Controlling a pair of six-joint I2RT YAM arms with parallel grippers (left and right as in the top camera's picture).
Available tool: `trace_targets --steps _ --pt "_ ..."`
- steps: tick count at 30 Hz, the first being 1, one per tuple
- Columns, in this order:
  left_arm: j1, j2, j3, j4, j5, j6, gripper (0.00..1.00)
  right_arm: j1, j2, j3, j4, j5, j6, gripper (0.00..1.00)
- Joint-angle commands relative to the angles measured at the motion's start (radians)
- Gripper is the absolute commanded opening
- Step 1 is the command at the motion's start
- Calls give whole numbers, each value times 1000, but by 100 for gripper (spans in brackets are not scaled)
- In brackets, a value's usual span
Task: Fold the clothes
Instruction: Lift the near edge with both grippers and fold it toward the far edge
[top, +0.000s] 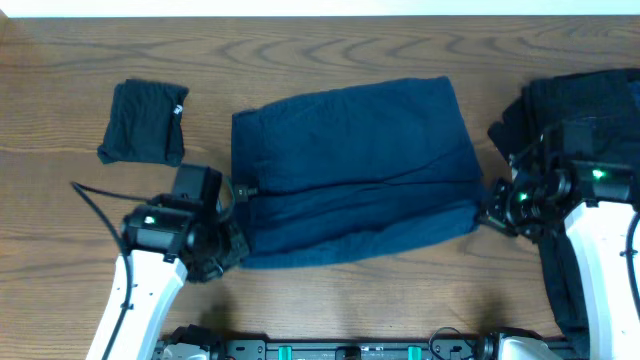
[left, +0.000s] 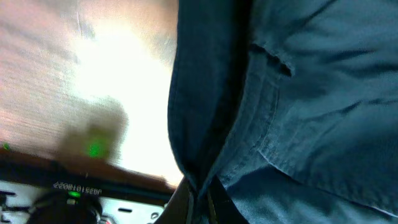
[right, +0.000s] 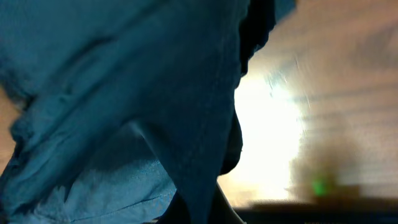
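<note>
Brown wood-grain table (top: 320, 45), white strip (top: 320, 6) along far edge

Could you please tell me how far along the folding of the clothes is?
Done: one small black garment lies folded at the table's far left. In hand: the navy garment lies spread mid-table, with the left gripper shut on its left edge and the right gripper shut on its right edge. Left: folding the navy one, then the dark pile at the right edge.
</note>
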Motion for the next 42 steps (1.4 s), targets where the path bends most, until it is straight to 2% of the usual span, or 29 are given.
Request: trace_targets --steps 1,6,11,23,30,38,42 --pt "0 -5 120 -8 -44 36 6 20 -6 96 4 26 -14 1" --pt "0 45 255 22 -85 65 6 26 31 207 68 59 9 1" --pt "0 148 314 97 -115 65 6 26 91 225 176 59 16 1" --pt "0 365 319 506 -130 64 6 74 325 225 493 59 -2 1" --pt "0 504 319 647 -190 65 6 116 482 225 655 82 -4 1" --pt "1 669 319 780 -359 64 6 123 681 225 878 124 -4 1" --pt "2 754 319 841 -384 64 6 123 749 225 1003 124 -5 1"
